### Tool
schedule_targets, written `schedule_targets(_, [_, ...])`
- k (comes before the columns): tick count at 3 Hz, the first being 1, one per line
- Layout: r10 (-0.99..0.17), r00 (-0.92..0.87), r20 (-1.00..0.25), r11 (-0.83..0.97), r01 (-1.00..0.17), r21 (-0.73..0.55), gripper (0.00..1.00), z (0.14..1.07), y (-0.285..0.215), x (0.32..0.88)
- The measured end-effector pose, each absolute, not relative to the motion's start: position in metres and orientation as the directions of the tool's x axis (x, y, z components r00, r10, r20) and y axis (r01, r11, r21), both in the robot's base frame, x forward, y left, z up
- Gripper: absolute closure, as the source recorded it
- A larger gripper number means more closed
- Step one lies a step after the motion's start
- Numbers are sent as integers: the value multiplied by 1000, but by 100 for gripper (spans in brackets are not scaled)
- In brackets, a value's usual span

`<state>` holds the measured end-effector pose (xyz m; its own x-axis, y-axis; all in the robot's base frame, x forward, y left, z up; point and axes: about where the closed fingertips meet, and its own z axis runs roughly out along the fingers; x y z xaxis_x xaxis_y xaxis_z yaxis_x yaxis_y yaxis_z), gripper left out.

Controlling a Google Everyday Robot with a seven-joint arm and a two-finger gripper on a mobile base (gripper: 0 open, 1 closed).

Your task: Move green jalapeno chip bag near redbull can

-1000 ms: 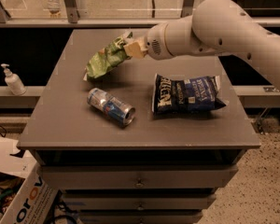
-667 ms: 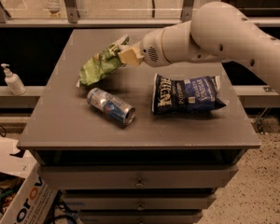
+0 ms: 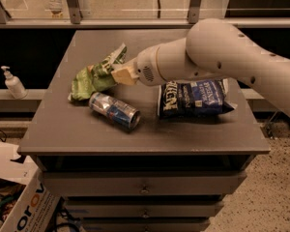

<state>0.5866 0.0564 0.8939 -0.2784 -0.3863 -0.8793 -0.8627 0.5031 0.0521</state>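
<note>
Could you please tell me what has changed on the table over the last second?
The gripper, clamped on the green jalapeno chip bag, has carried it toward the table's front edge and the picture's left, down to just behind the redbull can. Its hold was kept and nothing was let go. The can, lying on its side, and the blue chip bag stayed put.
</note>
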Motion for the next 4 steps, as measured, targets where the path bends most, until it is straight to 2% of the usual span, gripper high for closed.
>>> schedule_targets(2, [-439,-302,-846,493,-868,54,100,862,65,580])
schedule_targets(3, [-453,-322,-831,503,-862,60,83,853,64,581])
schedule_targets(4, [-457,-330,-826,506,-860,64,60,848,63,583])
